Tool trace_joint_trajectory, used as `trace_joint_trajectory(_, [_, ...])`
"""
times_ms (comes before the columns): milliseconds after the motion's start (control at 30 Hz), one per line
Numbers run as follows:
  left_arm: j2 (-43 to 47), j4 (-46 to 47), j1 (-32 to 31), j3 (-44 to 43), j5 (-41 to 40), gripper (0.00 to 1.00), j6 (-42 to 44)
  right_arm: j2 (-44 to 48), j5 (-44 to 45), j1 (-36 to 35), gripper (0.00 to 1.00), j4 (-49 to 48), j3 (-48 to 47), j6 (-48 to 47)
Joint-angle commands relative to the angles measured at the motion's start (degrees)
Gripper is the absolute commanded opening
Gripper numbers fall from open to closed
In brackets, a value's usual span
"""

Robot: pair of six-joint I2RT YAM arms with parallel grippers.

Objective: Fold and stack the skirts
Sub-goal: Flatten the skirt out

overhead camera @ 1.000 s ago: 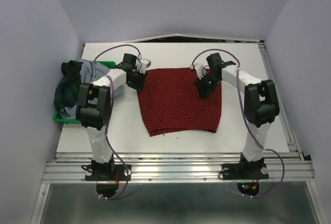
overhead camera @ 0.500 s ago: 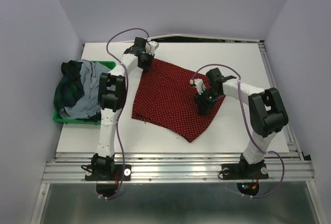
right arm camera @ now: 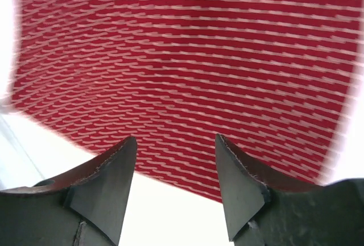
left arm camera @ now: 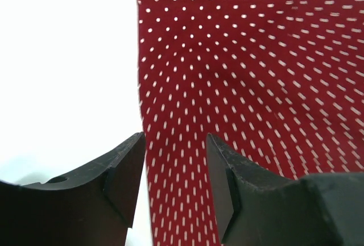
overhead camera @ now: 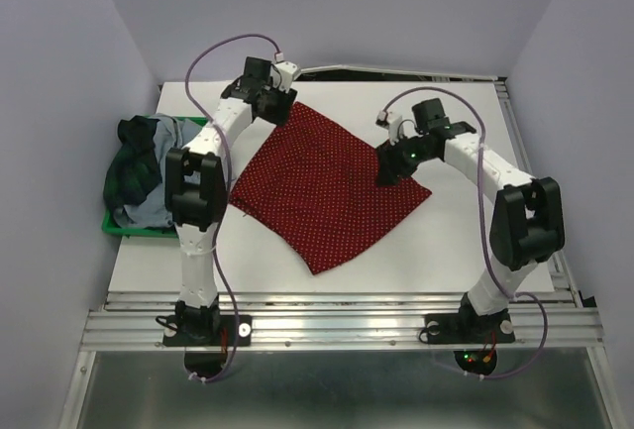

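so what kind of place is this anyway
Likely a robotics lab test cell, not a home: left arm and right arm bolted to an aluminium rail, a white table boxed in by plain walls, one red dotted skirt laid out.

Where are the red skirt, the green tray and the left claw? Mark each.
red skirt (overhead camera: 327, 186), top view, middle of cloth
green tray (overhead camera: 144, 233), top view, near rim
left claw (left arm camera: 174, 139), left wrist view, midway between fingertips
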State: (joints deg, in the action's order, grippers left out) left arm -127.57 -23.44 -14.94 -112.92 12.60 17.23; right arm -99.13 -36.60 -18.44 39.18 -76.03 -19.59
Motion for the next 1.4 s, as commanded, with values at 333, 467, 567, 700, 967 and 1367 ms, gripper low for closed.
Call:
trace_joint_trajectory(333, [20.78, 0.93, -1.84, 29.59, 6.65, 0.52, 3.60, -10.65, 20.42, 4.02, 0.48, -2.00, 1.31, -12.74])
trace_joint_trajectory(467, [20.25, 2.17, -2.55, 30.83, 5.95, 0.51, 2.90, -7.58, 22.80, 4.02, 0.40, -0.43, 12.97, -17.66])
trace_joint_trajectory(567, [19.20, 2.44, -2.55, 29.96, 5.42, 0.51, 2.63, -3.11, 18.42, 1.57, 0.37, 6.33, 19.92, -21.09])
trace_joint_trajectory(700, [17.27, 1.48, -2.55, 27.42, 5.59, 0.51, 2.10, 5.23, 9.73, -10.45, 0.39, 17.12, 21.99, -23.55])
trace_joint_trajectory(967, [12.88, -3.10, -5.53, 25.91, 7.79, 0.49, 7.02, 5.01, -2.34, -11.81, 0.50, 22.45, -0.60, -16.01])
trace_joint_trajectory(1367, [10.23, -4.58, -8.00, 20.21, 12.70, 0.47, 9.04, -12.21, 5.92, 4.46, 0.51, 5.39, -21.68, -13.88])
